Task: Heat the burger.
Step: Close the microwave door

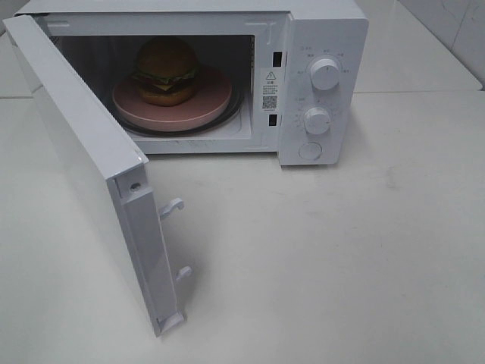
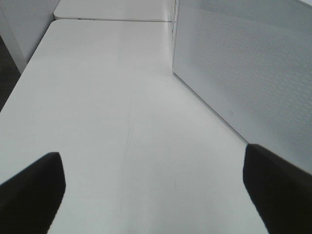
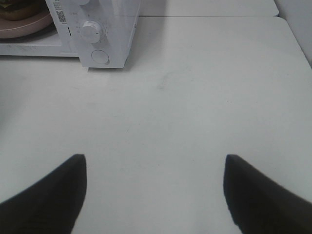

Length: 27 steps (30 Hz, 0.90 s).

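The burger (image 1: pixel 167 70) sits on a round pink plate (image 1: pixel 216 92) inside the white microwave (image 1: pixel 326 30), whose door (image 1: pixel 83 163) stands swung wide open toward the front left. Neither arm shows in the high view. In the left wrist view my left gripper (image 2: pixel 153 187) is open above the bare table, with the outside of the door (image 2: pixel 248 68) beside it. My right gripper (image 3: pixel 155 187) is open too, over the table in front of the microwave's knob panel (image 3: pixel 95 31); a sliver of the burger (image 3: pixel 17 9) and the plate (image 3: pixel 29 25) shows there.
Two round knobs (image 1: pixel 324 74) and a round button (image 1: pixel 310 150) line the microwave's right panel. Latch hooks (image 1: pixel 173 206) stick out from the open door's edge. The white table (image 1: pixel 326 258) stretches in front and to the right, and a tiled wall is at the far right.
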Each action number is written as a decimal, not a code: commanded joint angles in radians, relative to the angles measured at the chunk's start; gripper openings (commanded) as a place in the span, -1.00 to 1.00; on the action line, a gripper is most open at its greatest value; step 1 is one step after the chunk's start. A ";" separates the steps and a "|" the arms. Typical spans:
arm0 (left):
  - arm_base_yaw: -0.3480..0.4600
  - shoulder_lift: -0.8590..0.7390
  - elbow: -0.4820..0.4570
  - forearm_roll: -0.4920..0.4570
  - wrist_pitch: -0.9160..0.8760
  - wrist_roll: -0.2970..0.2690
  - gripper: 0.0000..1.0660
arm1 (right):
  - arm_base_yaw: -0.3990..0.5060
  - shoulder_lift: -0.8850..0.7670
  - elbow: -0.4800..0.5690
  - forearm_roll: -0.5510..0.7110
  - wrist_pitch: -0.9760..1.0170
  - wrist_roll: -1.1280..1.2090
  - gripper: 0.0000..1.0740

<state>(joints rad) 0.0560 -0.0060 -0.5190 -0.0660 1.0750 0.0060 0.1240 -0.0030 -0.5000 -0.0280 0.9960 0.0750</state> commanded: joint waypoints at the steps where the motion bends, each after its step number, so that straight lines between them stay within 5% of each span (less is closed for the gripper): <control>1: -0.004 -0.006 0.003 -0.008 -0.009 0.000 0.71 | -0.008 -0.030 0.002 -0.002 0.001 -0.010 0.41; 12: -0.004 0.027 -0.052 -0.028 -0.081 0.000 0.58 | -0.008 -0.030 0.002 -0.002 0.001 -0.010 0.41; 27: -0.004 0.250 -0.051 -0.032 -0.254 -0.006 -0.71 | -0.008 -0.030 0.002 -0.002 0.001 -0.010 0.41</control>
<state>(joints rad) 0.0560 0.2210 -0.5630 -0.0890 0.8540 0.0050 0.1240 -0.0030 -0.5000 -0.0270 0.9960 0.0750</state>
